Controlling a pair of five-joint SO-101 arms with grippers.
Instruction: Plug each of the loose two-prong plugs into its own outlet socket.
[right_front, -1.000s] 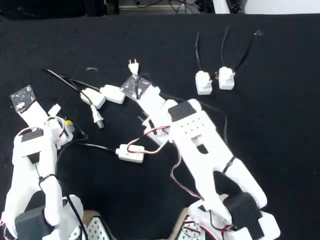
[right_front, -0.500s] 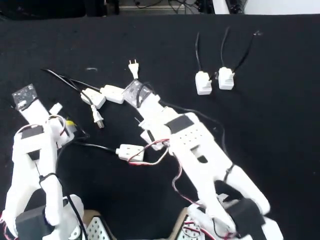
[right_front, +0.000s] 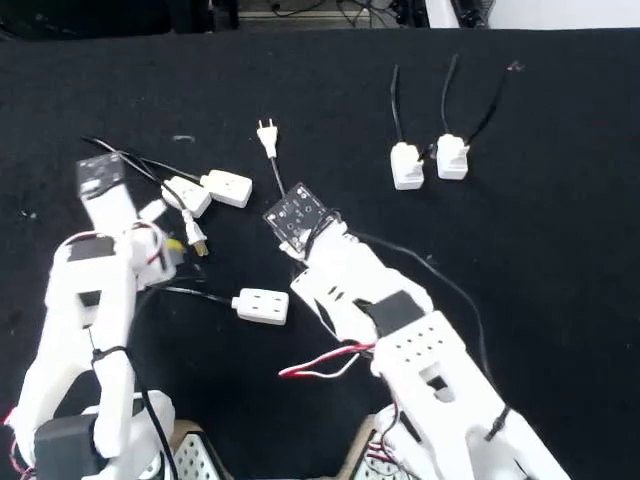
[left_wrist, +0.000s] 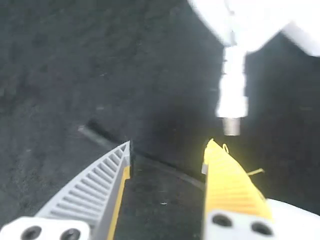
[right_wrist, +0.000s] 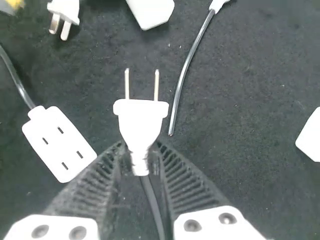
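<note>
left wrist: loose plug blurred, body cut off at edge | right wrist: outlet socket cut off; white piece unidentifiable, cut off

The jaws clamp a white two-prong plug by its neck, prongs pointing away from them. Just beside one jaw lies a white outlet socket; farther ahead, another plug.

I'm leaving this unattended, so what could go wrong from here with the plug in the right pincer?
The right pincer grips the plug by its narrow neck, so it may twist under pushing. The nearest socket lies loose and off-line from the prongs; the open left pincer isn't steadying it, so it could slide.
</note>
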